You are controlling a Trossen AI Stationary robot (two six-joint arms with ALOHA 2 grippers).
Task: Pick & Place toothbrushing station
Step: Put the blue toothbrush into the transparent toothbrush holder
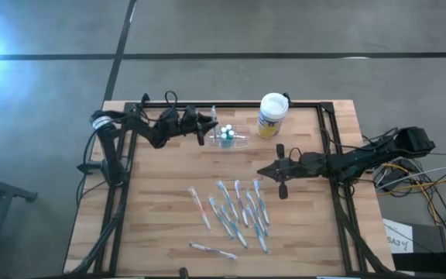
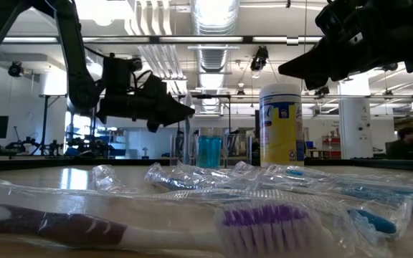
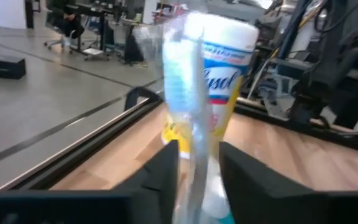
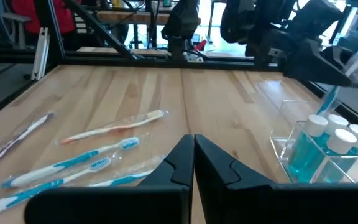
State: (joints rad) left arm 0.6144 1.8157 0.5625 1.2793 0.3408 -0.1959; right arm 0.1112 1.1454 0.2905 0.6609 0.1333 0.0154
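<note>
- Over the toothbrushing station (image 1: 229, 137), left pincer (image 1: 207, 124) opens around a wrapped toothbrush (image 3: 188, 93).
- Beside the station, right pincer (image 1: 263, 171) waits, fingers together.
- Loose toothbrushes (image 1: 238, 213) remain on the bench (image 1: 153, 225).

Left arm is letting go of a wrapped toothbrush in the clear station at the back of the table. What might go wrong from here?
1. The left gripper has opened around a wrapped toothbrush in the see-through station. If released off-line, it may miss the holder and drop on the table.
2. The canister stands just beside the station; a sideways move might knock it.
3. The station is light-looking and already holds small bottles; a push may tip it.
</note>
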